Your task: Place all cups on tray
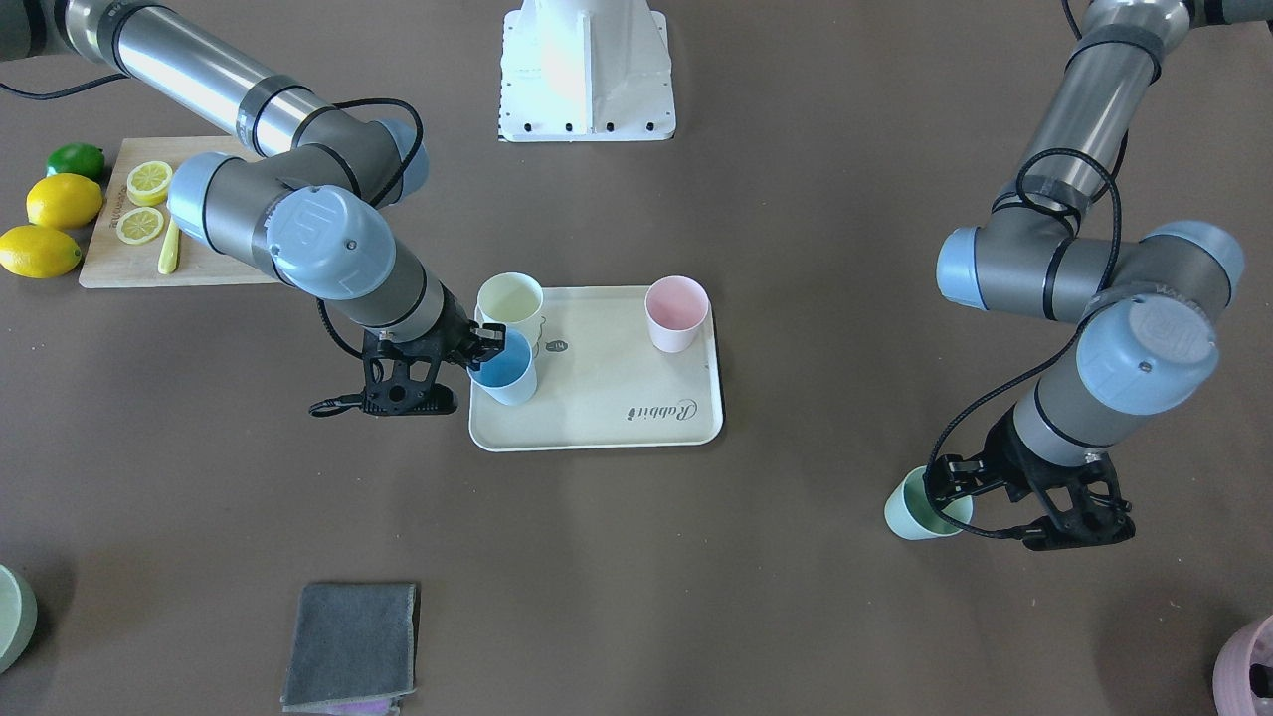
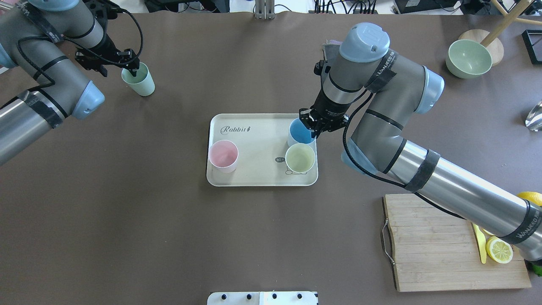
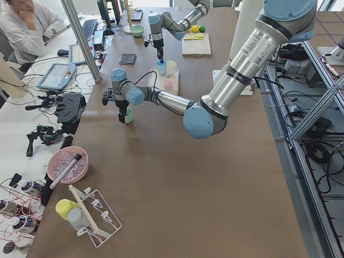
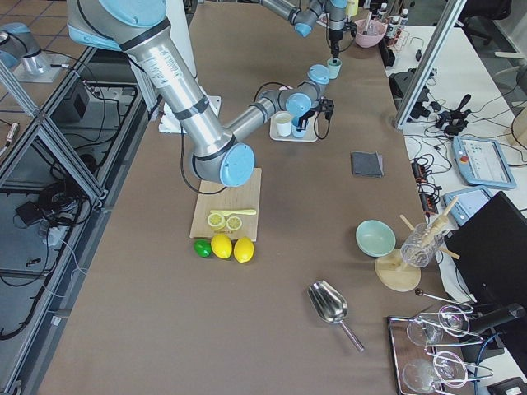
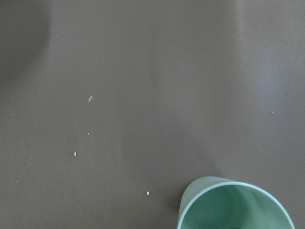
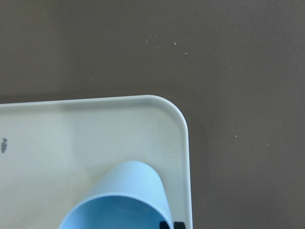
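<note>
While my right gripper (image 2: 312, 127) pinches the blue cup (image 2: 298, 132) beside the yellow cup (image 2: 300, 158), release may topple both. Meanwhile left gripper (image 2: 130, 70) is closing on green cup (image 2: 142, 84).

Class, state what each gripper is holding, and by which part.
The right gripper pinches the blue cup by its rim, over the tray. The left gripper is at the rim of the green cup; it is closing but does not grip it yet.

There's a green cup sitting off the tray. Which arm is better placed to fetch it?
The left arm: its claw sits at the rim of the green cup, while the right claw is over at the blue cup on the tray.
</note>
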You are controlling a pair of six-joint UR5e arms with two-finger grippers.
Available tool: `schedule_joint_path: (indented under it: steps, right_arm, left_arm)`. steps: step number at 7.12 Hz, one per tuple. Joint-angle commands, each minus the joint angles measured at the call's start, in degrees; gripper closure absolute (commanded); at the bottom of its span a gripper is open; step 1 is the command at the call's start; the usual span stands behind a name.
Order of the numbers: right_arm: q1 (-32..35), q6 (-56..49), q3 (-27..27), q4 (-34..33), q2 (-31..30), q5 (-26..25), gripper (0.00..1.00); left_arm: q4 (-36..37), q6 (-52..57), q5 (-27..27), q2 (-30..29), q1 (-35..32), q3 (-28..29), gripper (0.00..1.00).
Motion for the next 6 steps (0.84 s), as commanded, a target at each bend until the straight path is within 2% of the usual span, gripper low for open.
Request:
schedule_joint_path:
  steps: [1,2,4,6]
  right_arm:
    - [1.9,-0.6,0.2,2.8,0.0,0.3,0.0]
    - [3.4,-0.7,1.2,2.7,-0.2,0.6,0.0]
    - [8.6,-0.9,3.1,2.2,-1.1,5.2,0.0]
    - [11.1,-3.6,3.3,2.2,-3.7,4.9,0.0]
  left_arm:
    - [-0.6,-1.2,-0.1,-0.3,0.8,0.3,1.0]
    - [-0.5,-1.4,-0.3,-0.6,0.8,0.1,1.0]
    - [0.3,-2.3,-3.1,-3.1,0.8,-0.6,1.0]
    - [2.6,-10.3,-3.4,-5.6,4.8,-4.9,1.0]
